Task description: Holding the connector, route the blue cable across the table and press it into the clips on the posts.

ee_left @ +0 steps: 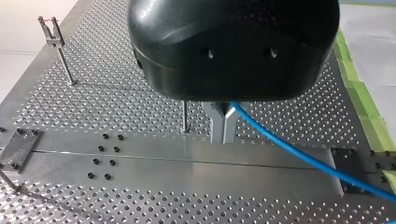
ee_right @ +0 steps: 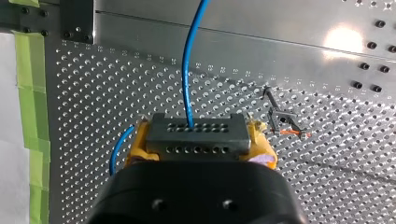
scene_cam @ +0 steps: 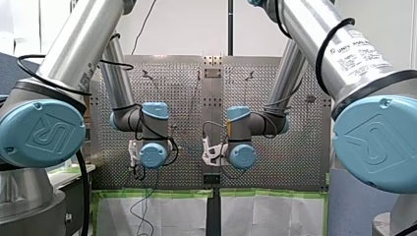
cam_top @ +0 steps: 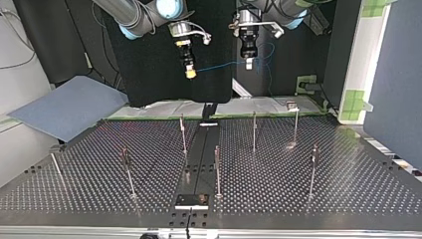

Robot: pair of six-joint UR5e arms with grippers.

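The right gripper [ee_right: 199, 145] clamps the dark perforated connector block [ee_right: 196, 131] and the left gripper [ee_left: 224, 125] pinches the thin blue cable [ee_left: 299, 151], apparently keeping it taut for routing.

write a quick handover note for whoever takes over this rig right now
Grippers: my right gripper is shut on the connector. My left gripper is shut on the blue cable, a little way along from the connector.
Where: both grippers are held in the air above the table, with the cable strung between them.
Done: connector and cable are in hand.
Left: none of the posts has cable in its clips. All the routing and pressing remains.
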